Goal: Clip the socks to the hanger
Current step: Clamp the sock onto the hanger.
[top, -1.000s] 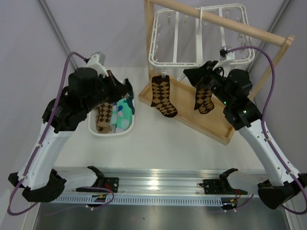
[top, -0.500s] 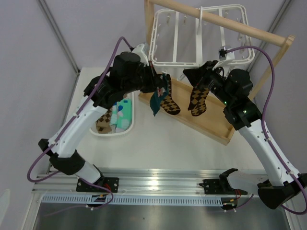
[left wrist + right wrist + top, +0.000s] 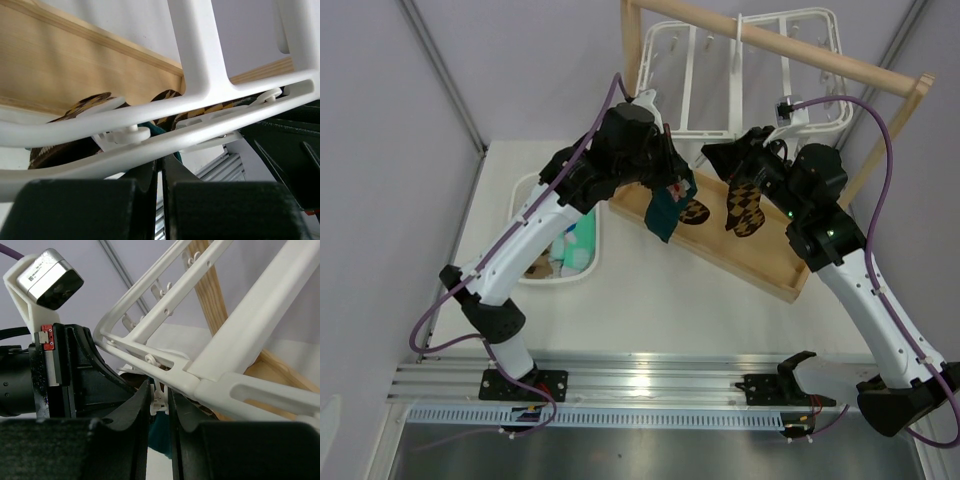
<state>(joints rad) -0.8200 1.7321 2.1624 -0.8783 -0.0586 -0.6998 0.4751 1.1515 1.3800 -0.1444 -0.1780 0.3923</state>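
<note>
**Teal sock (image 3: 663, 215) held just beneath the hanger (image 3: 685, 129)**

The left gripper (image 3: 678, 187), fingers narrow and closed on the teal sock, holds it under the hanger's front rail near the far edge of the counter. The sock hangs long axis down, dark and limp. The right gripper (image 3: 720, 160) pinches a clip (image 3: 158, 401) just right of it; the cuff probably has to rise into that clip

The hanger (image 3: 197, 50) is glossy plastic (smooth), the stand (image 3: 60, 55) matt wood.
</note>
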